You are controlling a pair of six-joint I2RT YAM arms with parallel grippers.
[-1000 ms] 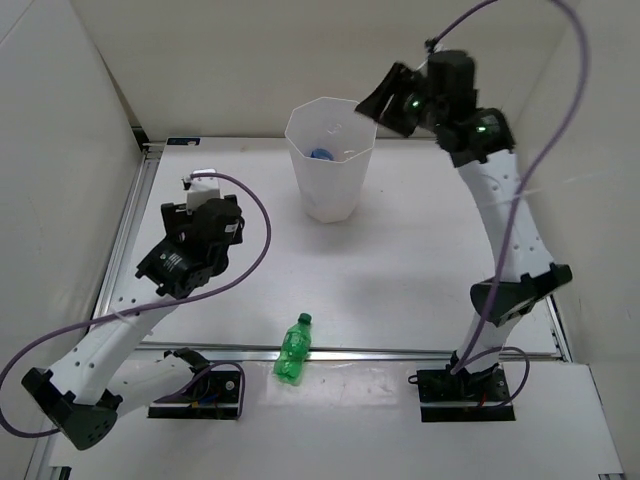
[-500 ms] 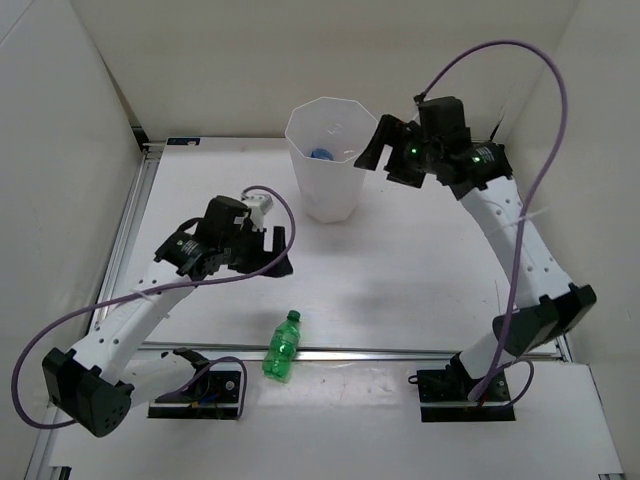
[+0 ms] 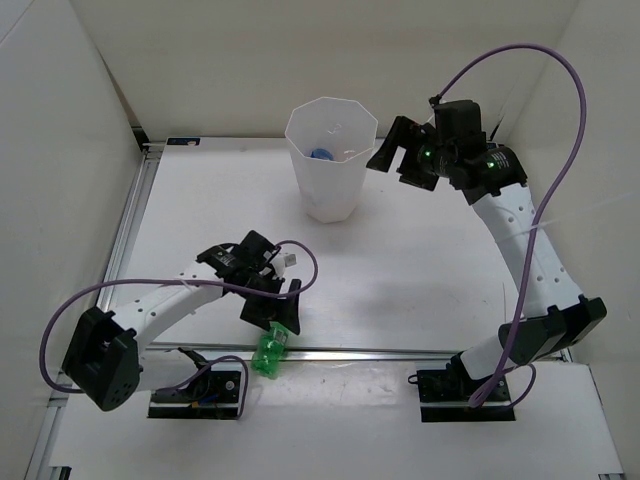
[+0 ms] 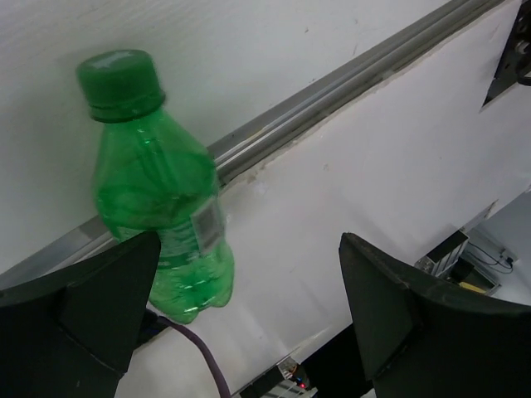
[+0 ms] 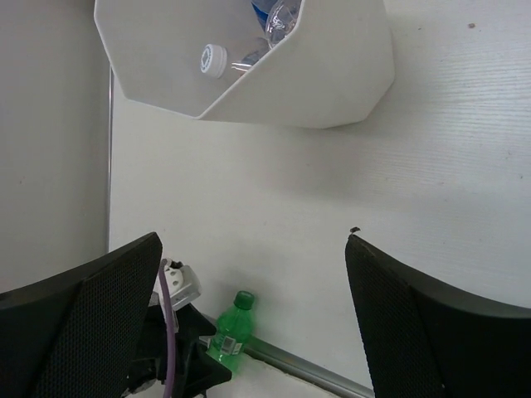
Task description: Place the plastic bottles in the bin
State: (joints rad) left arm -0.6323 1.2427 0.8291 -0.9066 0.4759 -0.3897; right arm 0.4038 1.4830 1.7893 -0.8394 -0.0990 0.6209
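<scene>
White walls [image 3: 60,100] box in a white desk [image 3: 420,270], w/ a metal rail [image 3: 400,352] running along its near edge.

The bin [image 3: 330,195] stands upright toward the back of the desk, about centre, open rim up. Inside, the right wrist view shows a clear bottle w/ a white cap [image 5: 214,60] lying against the wall, and next to it a second clear bottle [image 5: 278,16] w/ some blue on it, cut off by the frame edge. From the top cam only a blue patch [image 3: 321,154] shows at the bottom. How many bottles are in there in total is hard to tell.

One green bottle [image 3: 270,352] is outside the bin, well apart from it, lying across the rail at the near edge. Its cap points toward the desk and its base hangs over the lower board in front.

The left end effector [image 3: 275,312] sits low over that bottle, jaws spread wide, gripping nothing. In the left wrist view the bottle [image 4: 158,207] lies close by the left finger, its lower body partly hidden behind it. Contact or not: can't tell.

The right end effector [image 3: 392,152] hangs in the air just right of the bin rim, approx. level w/ it, jaws wide apart and empty.
</scene>
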